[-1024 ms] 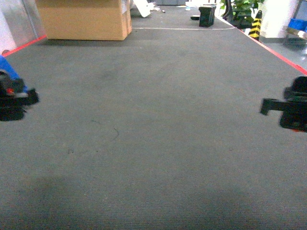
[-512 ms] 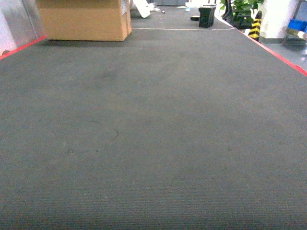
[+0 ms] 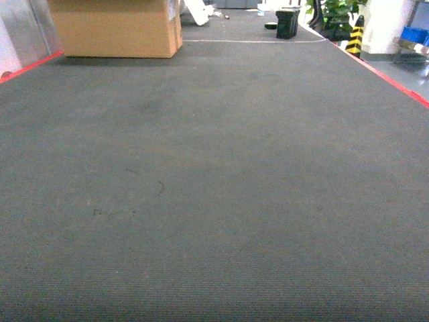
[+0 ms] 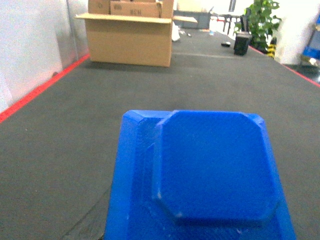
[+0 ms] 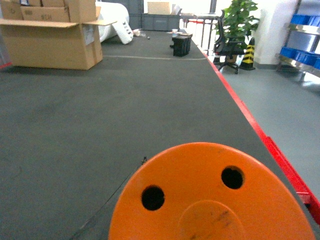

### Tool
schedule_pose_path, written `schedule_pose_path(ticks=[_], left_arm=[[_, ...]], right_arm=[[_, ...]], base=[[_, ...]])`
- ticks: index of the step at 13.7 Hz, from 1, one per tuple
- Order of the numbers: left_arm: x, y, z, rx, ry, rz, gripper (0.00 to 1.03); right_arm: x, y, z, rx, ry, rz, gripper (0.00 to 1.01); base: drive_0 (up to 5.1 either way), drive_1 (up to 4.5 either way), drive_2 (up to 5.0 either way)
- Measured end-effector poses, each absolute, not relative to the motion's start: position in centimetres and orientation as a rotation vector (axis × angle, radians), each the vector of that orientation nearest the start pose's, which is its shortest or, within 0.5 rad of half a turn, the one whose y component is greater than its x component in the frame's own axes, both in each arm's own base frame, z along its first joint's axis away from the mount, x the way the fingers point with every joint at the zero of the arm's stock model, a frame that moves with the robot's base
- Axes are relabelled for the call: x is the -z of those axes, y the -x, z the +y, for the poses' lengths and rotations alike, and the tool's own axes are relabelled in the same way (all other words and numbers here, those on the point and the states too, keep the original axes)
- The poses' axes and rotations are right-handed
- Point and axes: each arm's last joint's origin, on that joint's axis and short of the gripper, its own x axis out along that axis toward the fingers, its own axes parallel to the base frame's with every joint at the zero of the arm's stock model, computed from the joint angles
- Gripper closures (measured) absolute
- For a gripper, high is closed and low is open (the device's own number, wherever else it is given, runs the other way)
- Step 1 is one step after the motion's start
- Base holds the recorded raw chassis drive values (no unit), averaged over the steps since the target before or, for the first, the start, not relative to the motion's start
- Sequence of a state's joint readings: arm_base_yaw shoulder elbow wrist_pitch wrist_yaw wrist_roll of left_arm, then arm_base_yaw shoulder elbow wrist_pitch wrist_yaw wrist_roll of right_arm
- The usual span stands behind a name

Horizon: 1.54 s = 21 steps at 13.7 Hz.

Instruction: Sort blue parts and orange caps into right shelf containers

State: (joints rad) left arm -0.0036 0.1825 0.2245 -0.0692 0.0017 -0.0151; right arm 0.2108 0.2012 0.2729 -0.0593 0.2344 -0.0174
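Observation:
A blue part (image 4: pixel 200 175), a flat block with a raised octagonal face, fills the lower left wrist view, held above the dark carpet; my left gripper's fingers are hidden behind it. An orange cap (image 5: pixel 210 200), a round disc with two holes, fills the lower right wrist view the same way and hides my right gripper's fingers. Neither gripper shows in the head view. The right shelf containers (image 5: pixel 302 20), bright blue crates, sit on a metal rack far off at the right, and they also appear at the head view's right edge (image 3: pixel 417 35).
Dark carpet (image 3: pixel 214 174) with red tape borders (image 3: pixel 389 75) stretches ahead. A large open cardboard box (image 3: pixel 117 28) stands at the far left. A small black box (image 3: pixel 288 23), a potted plant (image 5: pixel 239 20), an office chair (image 5: pixel 226 47) and a striped cone (image 3: pixel 354 39) stand at the far right.
A second ago both grippers showed at the head view's left and right edges; both have since left that view. The head view has shifted slightly.

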Motion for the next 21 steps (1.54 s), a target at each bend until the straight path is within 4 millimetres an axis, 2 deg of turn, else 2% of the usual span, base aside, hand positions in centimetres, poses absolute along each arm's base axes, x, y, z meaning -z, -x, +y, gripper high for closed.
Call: schedule_pose_path(ticks=[2, 3, 5, 7, 12, 13, 14, 21], left_arm=[[-21.5, -9.7, 0.0, 0.001, 0.015, -0.016, 0.61], [-19.8, -9.8, 0.0, 0.001, 0.015, 0.018, 0.61], [-19.2, -9.7, 0.0, 0.000, 0.015, -0.001, 0.61], [-18.2, -9.8, 0.0, 0.001, 0.015, 0.013, 0.61], [-17.5, -9.8, 0.0, 0.001, 0.015, 0.009, 0.61], [-16.6, -9.8, 0.0, 0.001, 0.014, 0.002, 0.61], [-16.5, -9.8, 0.0, 0.000, 0.015, 0.015, 0.61], [-16.6, -9.8, 0.0, 0.000, 0.014, 0.005, 0.61]], right_arm=[[-21.4, -9.9, 1.1, -0.002, 0.019, 0.023, 0.56], [-20.8, -9.7, -0.1, 0.031, 0.014, -0.005, 0.56], [-19.2, -9.8, 0.0, 0.000, 0.010, 0.016, 0.56], [-18.8, -9.8, 0.0, 0.000, 0.010, 0.001, 0.56], [-17.7, -9.8, 0.0, 0.000, 0.010, 0.006, 0.57], [-17.5, -9.8, 0.0, 0.000, 0.010, 0.003, 0.57], [-16.7, -9.7, 0.0, -0.001, 0.008, 0.004, 0.57], [-16.7, -9.7, 0.0, 0.000, 0.007, -0.001, 0.57]], base=[[0.0, 0.00, 0.0], [0.0, 0.00, 0.0], [0.0, 0.00, 0.0], [0.0, 0.00, 0.0], [0.0, 0.00, 0.0], [0.0, 0.00, 0.0], [0.0, 0.00, 0.0], [0.0, 0.00, 0.0]])
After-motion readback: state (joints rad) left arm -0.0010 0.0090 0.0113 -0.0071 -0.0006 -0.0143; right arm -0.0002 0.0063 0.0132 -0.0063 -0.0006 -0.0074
